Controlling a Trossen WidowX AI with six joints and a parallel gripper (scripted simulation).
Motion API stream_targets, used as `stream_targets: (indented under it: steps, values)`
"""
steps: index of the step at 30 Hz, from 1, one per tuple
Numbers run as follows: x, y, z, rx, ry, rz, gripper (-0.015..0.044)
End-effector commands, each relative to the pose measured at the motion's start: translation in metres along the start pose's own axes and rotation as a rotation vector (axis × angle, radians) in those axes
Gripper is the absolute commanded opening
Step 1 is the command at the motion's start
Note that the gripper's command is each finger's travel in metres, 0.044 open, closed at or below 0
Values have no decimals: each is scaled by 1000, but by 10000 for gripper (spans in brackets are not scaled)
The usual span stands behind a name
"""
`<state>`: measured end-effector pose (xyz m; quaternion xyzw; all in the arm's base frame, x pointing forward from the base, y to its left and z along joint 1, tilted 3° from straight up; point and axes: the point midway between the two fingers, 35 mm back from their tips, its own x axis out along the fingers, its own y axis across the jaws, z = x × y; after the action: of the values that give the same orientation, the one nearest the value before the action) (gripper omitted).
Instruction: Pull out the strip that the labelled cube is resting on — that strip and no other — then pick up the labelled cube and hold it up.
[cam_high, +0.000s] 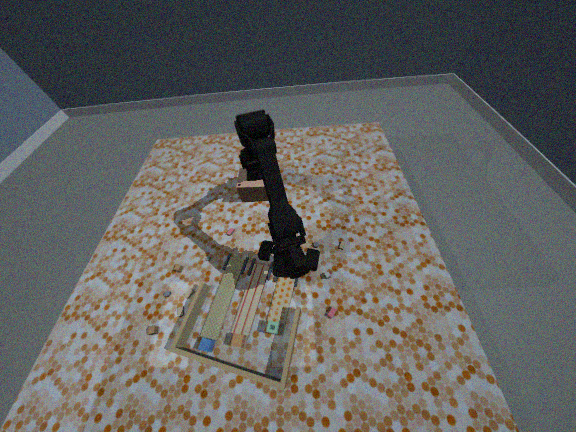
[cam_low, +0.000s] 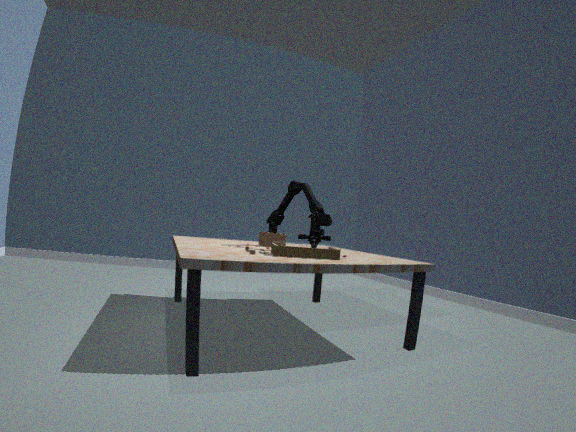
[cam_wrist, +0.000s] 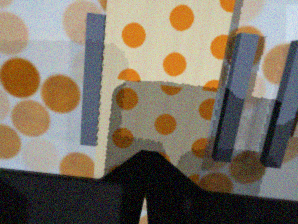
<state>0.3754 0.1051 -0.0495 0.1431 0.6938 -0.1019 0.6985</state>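
Note:
The labelled cube (cam_high: 272, 327), green with a dark mark, is at the near end of the orange-dotted cream strip (cam_high: 283, 296) (cam_wrist: 174, 64). Two other strips lie left of it: a red-striped strip (cam_high: 251, 300), with an orange cube (cam_high: 238, 340) at its near end, and an olive strip (cam_high: 220, 305), with a blue cube (cam_high: 206, 344) at its near end. My gripper (cam_wrist: 148, 159) (cam_low: 314, 246) is shut with nothing between its fingers. Its tips are low over the dotted strip, apparently touching it. The strip's far end is hidden under the gripper.
A low wooden frame (cam_high: 230, 363) (cam_low: 306, 253) surrounds the cubes on three sides. Upright grey-blue guides (cam_wrist: 93, 80) (cam_wrist: 235, 100) stand beside the dotted strip. A brown box (cam_high: 251, 191) (cam_low: 272, 239) stands near the arm's base. Small pink, grey and brown pieces lie scattered around.

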Motion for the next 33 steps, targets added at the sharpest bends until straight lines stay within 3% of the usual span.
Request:
stream_targets:
  steps: [1,33]
  values:
    - [4,-1,-12,0,20,-6,0]
    - [4,-1,-61,0,24,-6,0]
